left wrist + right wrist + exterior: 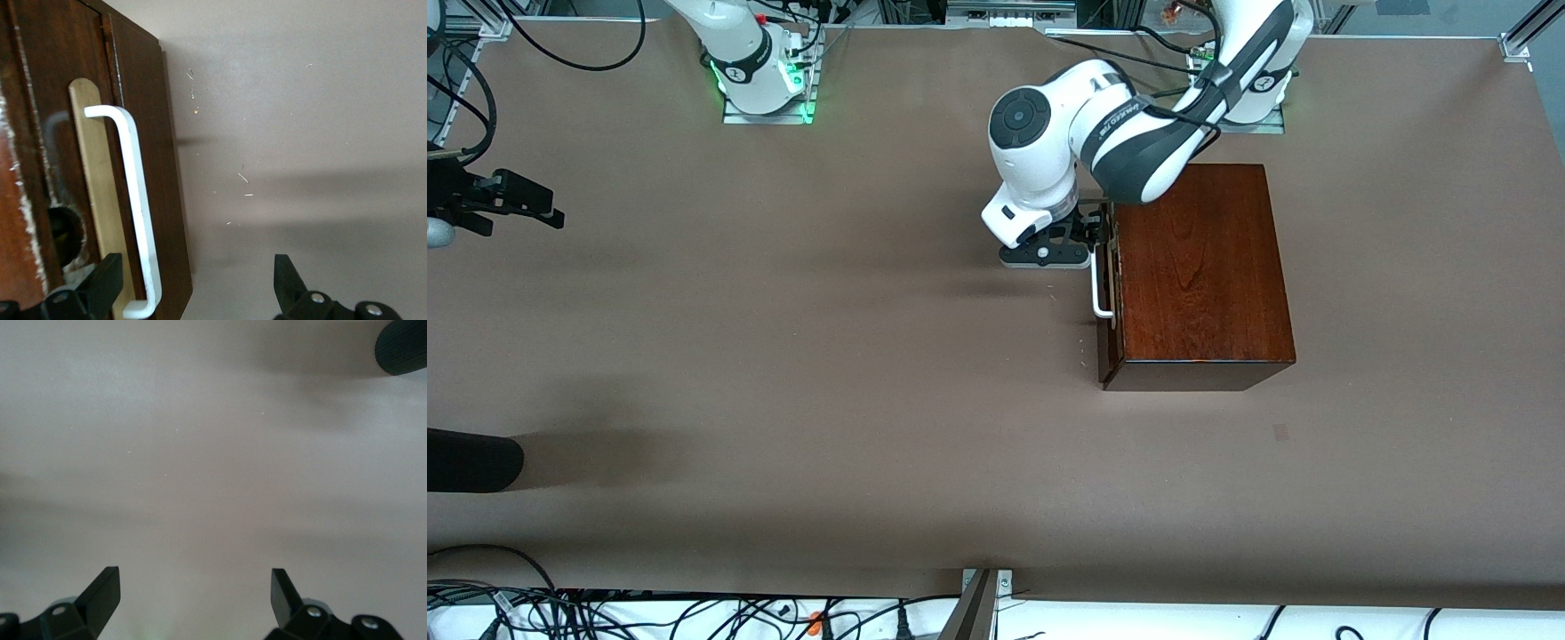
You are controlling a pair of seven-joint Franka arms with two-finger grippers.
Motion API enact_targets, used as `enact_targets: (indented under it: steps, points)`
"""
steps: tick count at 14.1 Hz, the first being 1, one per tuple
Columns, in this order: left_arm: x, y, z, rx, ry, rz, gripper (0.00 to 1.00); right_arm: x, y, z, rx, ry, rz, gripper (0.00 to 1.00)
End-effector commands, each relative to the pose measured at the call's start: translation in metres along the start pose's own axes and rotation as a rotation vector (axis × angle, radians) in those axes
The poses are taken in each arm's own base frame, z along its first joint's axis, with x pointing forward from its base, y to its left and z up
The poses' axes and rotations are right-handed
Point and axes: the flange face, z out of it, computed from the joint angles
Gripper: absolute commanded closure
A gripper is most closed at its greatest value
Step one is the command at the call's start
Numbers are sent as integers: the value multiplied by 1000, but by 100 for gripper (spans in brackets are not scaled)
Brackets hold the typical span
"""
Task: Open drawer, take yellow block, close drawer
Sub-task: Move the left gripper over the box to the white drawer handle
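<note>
Left gripper (1096, 233) at the drawer (1110, 293) front, fingers spread wide around the white bar handle (137, 200), one tip by the wood.
Drawer looks shut in the dark wooden box (1200, 271). Right gripper (193, 600) waits open over bare table (783, 356); a black cylinder (471, 460) lies at the table's edge.

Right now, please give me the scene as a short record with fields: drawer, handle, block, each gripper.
drawer: shut, in the wooden box
handle: white bar on the drawer front
yellow block: not visible
left gripper: open at the drawer front, fingers either side of the handle's end, not closed on it
right gripper: open, waiting over bare table at the right arm's end
</note>
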Motion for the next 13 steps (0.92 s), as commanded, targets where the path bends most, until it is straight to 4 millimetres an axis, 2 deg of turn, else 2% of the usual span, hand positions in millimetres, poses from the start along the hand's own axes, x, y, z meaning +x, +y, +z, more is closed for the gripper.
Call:
enact_targets:
  steps: [1, 6, 11, 13]
  points:
    - [-5, -1, 22, 33, 37, 3, 0, -6, 1, -3, -1, 10, -12, 0]
    - [0, -1, 52, 82, 55, -29, 0, -6, 1, -3, -1, 10, -12, 0]
    - [5, 7, 69, 93, 77, -68, 0, -6, 1, -3, -1, 10, -12, 0]
    - [5, 7, 69, 96, 83, -69, 0, -6, 1, -3, -1, 10, -12, 0]
